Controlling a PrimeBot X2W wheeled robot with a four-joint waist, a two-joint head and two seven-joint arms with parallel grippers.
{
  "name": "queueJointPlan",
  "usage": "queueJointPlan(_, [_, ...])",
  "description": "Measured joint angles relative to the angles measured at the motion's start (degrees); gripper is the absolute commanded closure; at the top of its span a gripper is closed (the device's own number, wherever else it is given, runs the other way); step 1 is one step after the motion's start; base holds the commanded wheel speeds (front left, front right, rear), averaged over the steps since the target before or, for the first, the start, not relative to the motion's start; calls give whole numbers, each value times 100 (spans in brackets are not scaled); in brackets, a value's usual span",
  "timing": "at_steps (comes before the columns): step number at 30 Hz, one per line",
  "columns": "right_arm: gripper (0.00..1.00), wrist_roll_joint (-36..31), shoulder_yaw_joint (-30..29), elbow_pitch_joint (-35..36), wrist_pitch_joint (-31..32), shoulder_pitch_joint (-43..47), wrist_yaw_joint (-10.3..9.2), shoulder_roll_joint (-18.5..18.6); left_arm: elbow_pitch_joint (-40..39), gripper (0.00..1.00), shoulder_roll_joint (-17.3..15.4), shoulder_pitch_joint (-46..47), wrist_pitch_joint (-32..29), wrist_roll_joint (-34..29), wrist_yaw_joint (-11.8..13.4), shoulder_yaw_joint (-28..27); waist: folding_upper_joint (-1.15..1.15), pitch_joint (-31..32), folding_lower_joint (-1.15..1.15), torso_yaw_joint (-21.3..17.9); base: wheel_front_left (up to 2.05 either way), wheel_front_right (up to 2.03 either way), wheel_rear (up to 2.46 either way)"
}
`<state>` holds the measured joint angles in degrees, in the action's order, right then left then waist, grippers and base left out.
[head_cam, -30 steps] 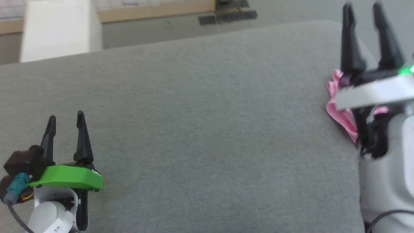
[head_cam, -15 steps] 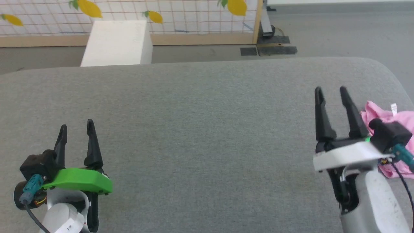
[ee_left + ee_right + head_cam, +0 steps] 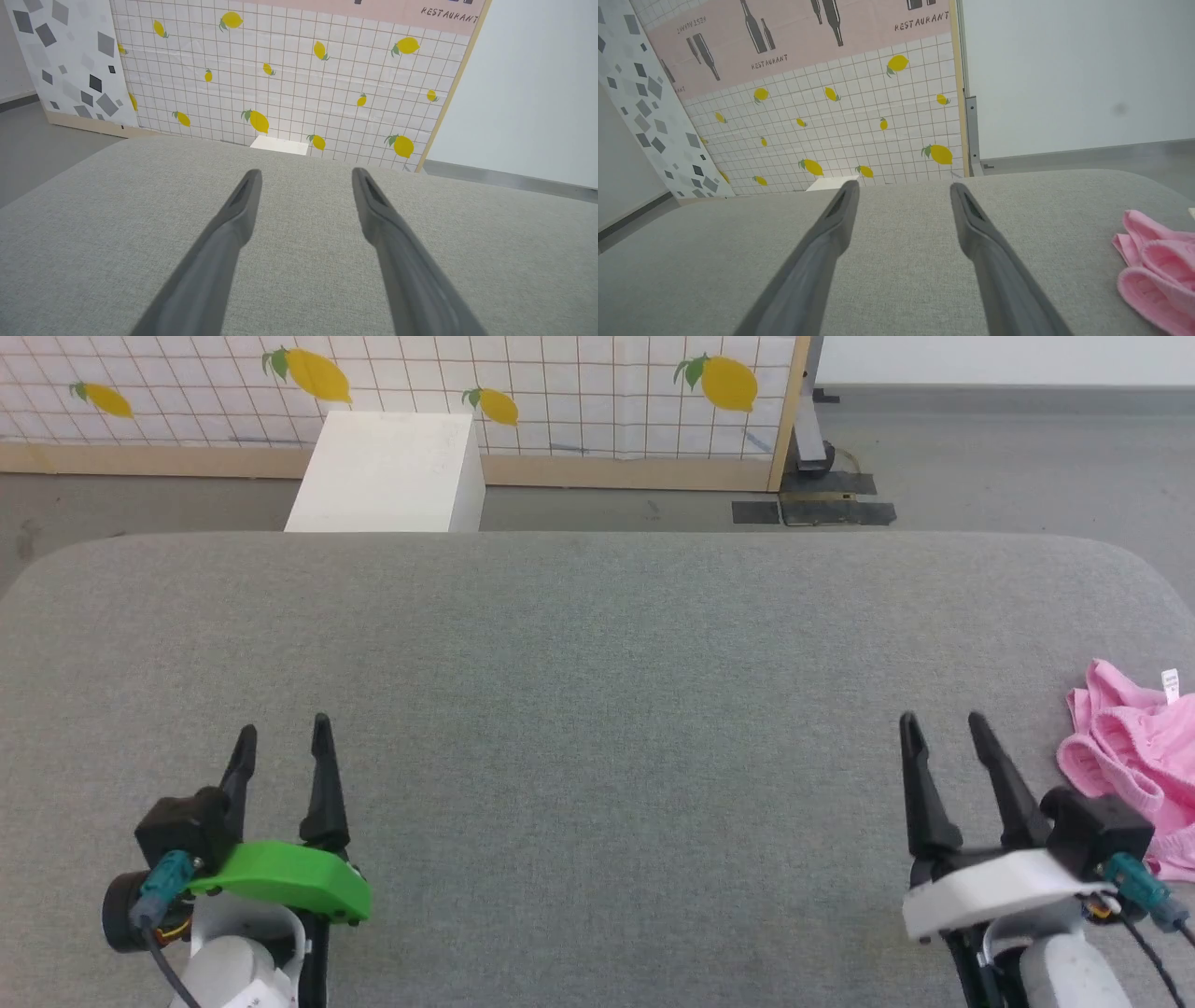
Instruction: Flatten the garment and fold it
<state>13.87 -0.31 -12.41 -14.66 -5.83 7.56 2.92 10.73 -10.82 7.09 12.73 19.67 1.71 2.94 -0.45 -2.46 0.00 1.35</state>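
Both hands empty, fingers spread wide. We see the left hand [image 3: 285,723] well above the near left of the grey tabletop [image 3: 597,644] and the right hand [image 3: 941,719] over the near right. The garment [image 3: 1125,761], pink and bunched, lies at the tabletop's right edge, just beside the right hand on its outer side and not touching the fingers. A small white label [image 3: 1169,683] sticks up at its far end. The right wrist view has the garment at lower right, rolled waistband folds showing.

We judge this as the first pick, with nothing flattened yet. To do it well we'd swing the right hand outward over the heap, come down on one waistband edge rather than the middle of the bundle, pinch there, then drag it toward the bare centre so the left hand can reach the opposite edge. Pushing outward could slide it off the edge.
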Motion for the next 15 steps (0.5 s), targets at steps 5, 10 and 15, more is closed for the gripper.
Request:
queueJointPlan(5, [0, -29, 62, -192, 0, 188, 0, -1, 154, 0, -5, -3, 54, -212, -42, 245, 0, 28, 0, 18, 0, 0, 0])
queueJointPlan(10, [0, -35, 89, -313, -1, 243, 0, 0, 320, 0, -15, -13, 101, -381, -64, 372, 0, 43, 0, 20, 0, 0, 0])
queueJointPlan(15, [0, -41, 100, -330, 0, 244, 0, -1, 509, 0, -20, -46, 103, -369, -64, 402, 0, 61, 0, 22, 0, 0, 0])
